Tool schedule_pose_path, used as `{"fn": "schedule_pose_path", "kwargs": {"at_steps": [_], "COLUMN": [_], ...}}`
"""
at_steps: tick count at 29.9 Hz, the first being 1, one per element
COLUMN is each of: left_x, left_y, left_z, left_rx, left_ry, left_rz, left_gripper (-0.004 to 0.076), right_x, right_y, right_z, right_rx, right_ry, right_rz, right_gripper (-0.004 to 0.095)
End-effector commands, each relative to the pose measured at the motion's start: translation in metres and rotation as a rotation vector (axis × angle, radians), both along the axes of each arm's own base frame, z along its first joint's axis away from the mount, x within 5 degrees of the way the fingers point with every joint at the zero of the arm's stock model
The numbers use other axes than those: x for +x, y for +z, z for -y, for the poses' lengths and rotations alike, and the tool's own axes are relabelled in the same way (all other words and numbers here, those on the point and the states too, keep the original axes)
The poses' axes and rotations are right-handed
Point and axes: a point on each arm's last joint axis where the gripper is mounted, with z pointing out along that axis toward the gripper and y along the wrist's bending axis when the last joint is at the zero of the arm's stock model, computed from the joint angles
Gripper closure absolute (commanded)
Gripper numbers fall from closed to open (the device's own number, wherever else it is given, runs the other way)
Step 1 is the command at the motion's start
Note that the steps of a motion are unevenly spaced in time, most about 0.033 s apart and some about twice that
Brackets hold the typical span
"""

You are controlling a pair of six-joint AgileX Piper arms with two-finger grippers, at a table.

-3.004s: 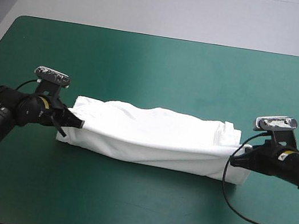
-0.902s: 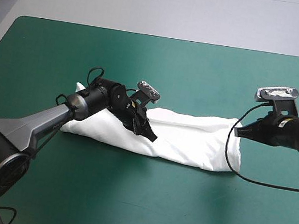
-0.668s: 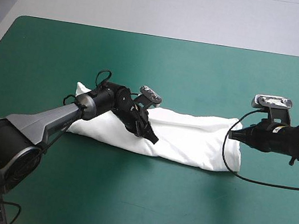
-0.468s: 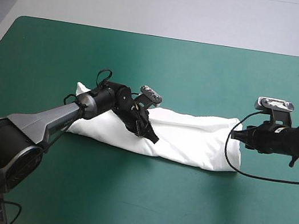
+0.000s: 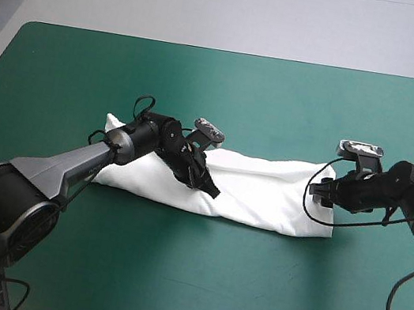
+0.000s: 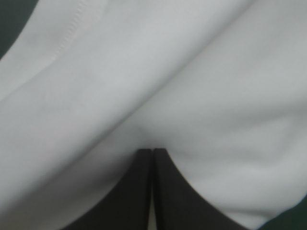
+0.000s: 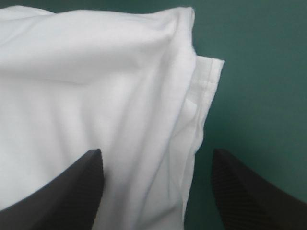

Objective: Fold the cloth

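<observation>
- T-shirt [image 5: 264,193]: folded band lying across the teal-green cover [image 5: 204,82].
- Left gripper [image 5: 209,187]: clenched on its middle.
- Right gripper [image 5: 319,192]: released, straddling its right end.

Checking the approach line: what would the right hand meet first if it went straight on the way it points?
Most likely the T-shirt: the open right hand points at the bundle's end, whose hemmed edge lies ahead between its fingers. How high the hand hovers is unclear.
</observation>
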Motion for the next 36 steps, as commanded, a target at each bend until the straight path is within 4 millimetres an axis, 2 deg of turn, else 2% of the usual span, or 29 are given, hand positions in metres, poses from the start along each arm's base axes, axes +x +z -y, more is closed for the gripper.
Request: {"fn": "schedule_pose_path", "kwargs": {"at_steps": [1,6,9,12,16,19,23,33,36], "left_x": [-0.001,-0.002,-0.002,-0.002,-0.002,-0.002,-0.002,0.002,0.005], "left_y": [0.007,0.007,0.007,0.007,0.007,0.007,0.007,0.008,0.025], "left_z": [0.004,0.004,0.004,0.004,0.004,0.004,0.004,0.005,0.005], "left_rx": [-0.024,-0.023,-0.023,-0.023,-0.022,-0.022,-0.022,-0.042,-0.057], "left_ry": [-0.001,0.001,0.001,0.001,0.000,0.000,0.000,0.021,0.016], "left_rz": [0.018,0.015,0.015,0.013,0.011,0.011,0.013,0.052,0.122], "left_gripper": [0.0705,0.0705,0.0705,0.0705,0.0705,0.0705,0.0705,0.0705,0.0705], "right_x": [0.011,0.019,0.022,0.023,0.022,0.022,0.021,-0.011,-0.015], "right_y": [0.001,-0.018,-0.026,-0.038,-0.048,-0.045,-0.021,0.086,0.103], "right_z": [0.002,0.003,0.003,0.002,-0.001,-0.003,-0.006,-0.017,-0.031], "right_rx": [-0.008,-0.015,-0.025,-0.026,-0.004,0.017,0.042,0.117,0.147], "right_ry": [0.000,0.012,0.030,0.059,0.095,0.112,0.115,0.175,0.230], "right_rz": [0.054,0.000,-0.016,-0.071,-0.128,-0.114,-0.053,0.232,0.259], "right_gripper": [0.0362,0.0364,0.0401,0.0547,0.0917,0.0925,0.0925,0.0925,0.0925]}}
